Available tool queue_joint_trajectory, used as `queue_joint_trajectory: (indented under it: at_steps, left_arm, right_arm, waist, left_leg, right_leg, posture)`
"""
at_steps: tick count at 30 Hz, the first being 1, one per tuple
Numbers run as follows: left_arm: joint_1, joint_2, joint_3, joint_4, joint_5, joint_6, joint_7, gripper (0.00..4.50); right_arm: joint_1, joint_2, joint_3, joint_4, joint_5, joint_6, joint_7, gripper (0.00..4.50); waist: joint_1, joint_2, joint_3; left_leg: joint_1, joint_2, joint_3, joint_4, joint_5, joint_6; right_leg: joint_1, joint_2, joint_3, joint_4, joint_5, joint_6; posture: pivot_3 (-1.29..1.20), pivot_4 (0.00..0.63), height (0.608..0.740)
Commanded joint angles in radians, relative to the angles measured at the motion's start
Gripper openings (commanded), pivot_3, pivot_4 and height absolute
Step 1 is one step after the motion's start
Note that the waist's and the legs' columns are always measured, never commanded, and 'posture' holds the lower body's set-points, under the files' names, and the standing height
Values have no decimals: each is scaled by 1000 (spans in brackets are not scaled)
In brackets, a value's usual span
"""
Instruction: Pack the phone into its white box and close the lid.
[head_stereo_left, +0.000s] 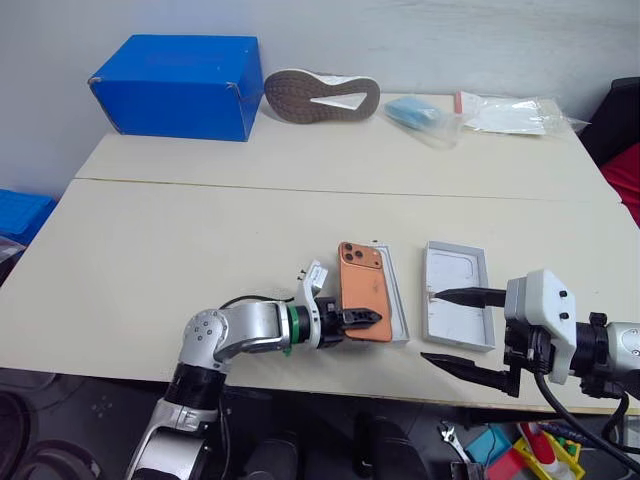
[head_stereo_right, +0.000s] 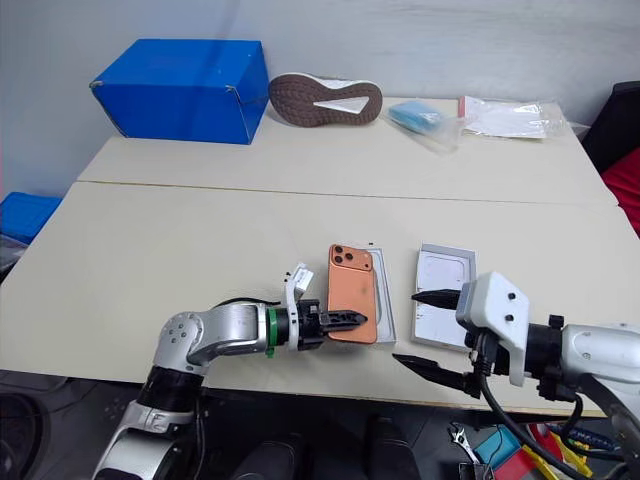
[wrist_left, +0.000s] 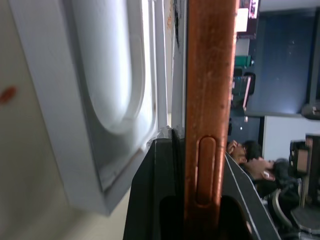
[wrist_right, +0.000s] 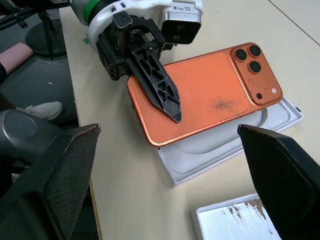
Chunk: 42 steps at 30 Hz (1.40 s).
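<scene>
The orange phone lies back up, with its camera block at the far end. My left gripper is shut on the phone's near end, one finger lying across its back. Under the phone is a shallow white tray whose floor shows an oval recess; this tray is the box, and I cannot tell whether the phone touches it. To the right lies the white box's lid, empty, with a greyish floor. My right gripper hangs open at the lid's near end with nothing between its fingers.
A big blue box, an overturned shoe, a blue item in a plastic bag and a clear bag line the table's far side. The table's front edge runs just below both grippers.
</scene>
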<state>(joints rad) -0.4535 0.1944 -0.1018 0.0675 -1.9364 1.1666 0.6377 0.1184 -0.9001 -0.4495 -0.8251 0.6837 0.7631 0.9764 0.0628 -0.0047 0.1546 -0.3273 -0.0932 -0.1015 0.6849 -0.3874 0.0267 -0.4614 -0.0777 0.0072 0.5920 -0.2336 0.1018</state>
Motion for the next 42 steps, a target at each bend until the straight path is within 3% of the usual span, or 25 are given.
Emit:
queue_joint_trajectory:
  at_steps: [1, 17, 28, 35, 42]
  left_arm:
    - [-35, -21, -8, 10, -36, -11, 11, 121]
    - [-165, -13, -56, 186, -36, 84, -23, 121]
    - [-153, -69, -60, 179, 1, 6, 12, 121]
    - [-141, -76, -53, 174, -19, -1, -13, 2252]
    - [-135, -34, -20, 170, -36, 106, -82, 4268]
  right_arm:
    - [10, -10, -22, -32, 15, -24, -20, 4500]
    - [72, -11, -33, -68, 20, -49, -82, 4500]
    - [103, -11, -43, -87, 40, -50, -113, 4500]
    - [100, -16, -30, -83, 45, -56, -121, 4500]
    - [91, -17, -17, -69, 39, -67, -114, 4500]
  waist:
    - [1, 0, 0]
    - [14, 0, 0]
    - [16, 0, 0]
    - [16, 0, 0]
    - [14, 0, 0]
  left_leg:
    - [0, 0, 0, 0, 0, 0]
    - [0, 0, 0, 0, 0, 0]
    - [0, 0, 0, 0, 0, 0]
    - [0, 0, 0, 0, 0, 0]
    - [1, 0, 0, 0, 0, 0]
  right_leg:
    - [0, 0, 0, 0, 0, 0]
    - [0, 0, 0, 0, 0, 0]
    - [0, 0, 0, 0, 0, 0]
    - [0, 0, 0, 0, 0, 0]
    - [1, 0, 0, 0, 0, 0]
  posture:
    - [0, 150, 740]
    - [0, 150, 740]
    - [0, 150, 740]
    - [0, 150, 740]
    - [0, 150, 740]
